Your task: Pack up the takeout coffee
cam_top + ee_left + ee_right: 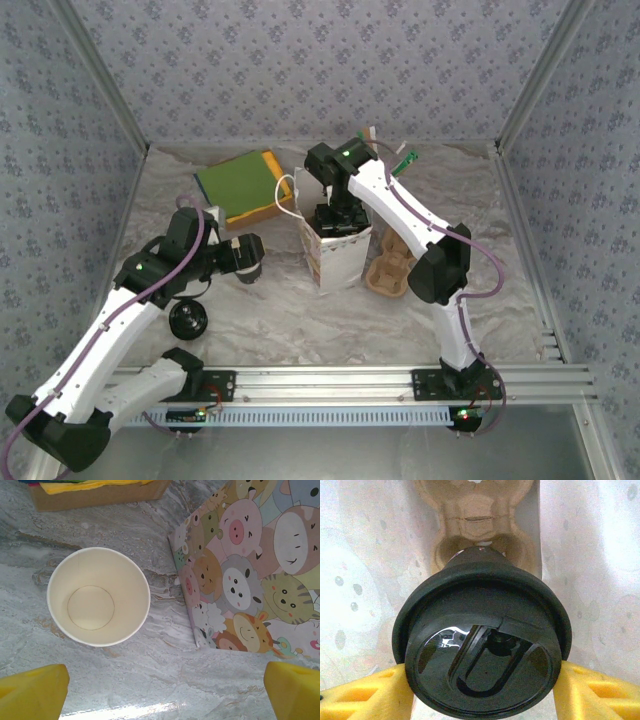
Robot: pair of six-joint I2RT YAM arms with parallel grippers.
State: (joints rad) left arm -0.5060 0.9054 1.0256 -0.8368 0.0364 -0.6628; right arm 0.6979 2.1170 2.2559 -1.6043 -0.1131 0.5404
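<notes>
Two robot arms work over one marbled desk [300,310]; the right jaws hold the single takeout coffee [482,645] in the open top of one paper bag [335,265].
The right jaws pinch the takeout coffee at its sides, with two yellow fingers [365,695] against it. The left jaws are spread wide and hold nothing, above one lidless cup [98,596] at the bag's 9 o'clock. One loose black lid [188,320] lies at 8 o'clock, one box of green and yellow sheets [240,185] at 11 o'clock, and one cardboard cup tray [390,270] just beside the bag at 3 o'clock.
</notes>
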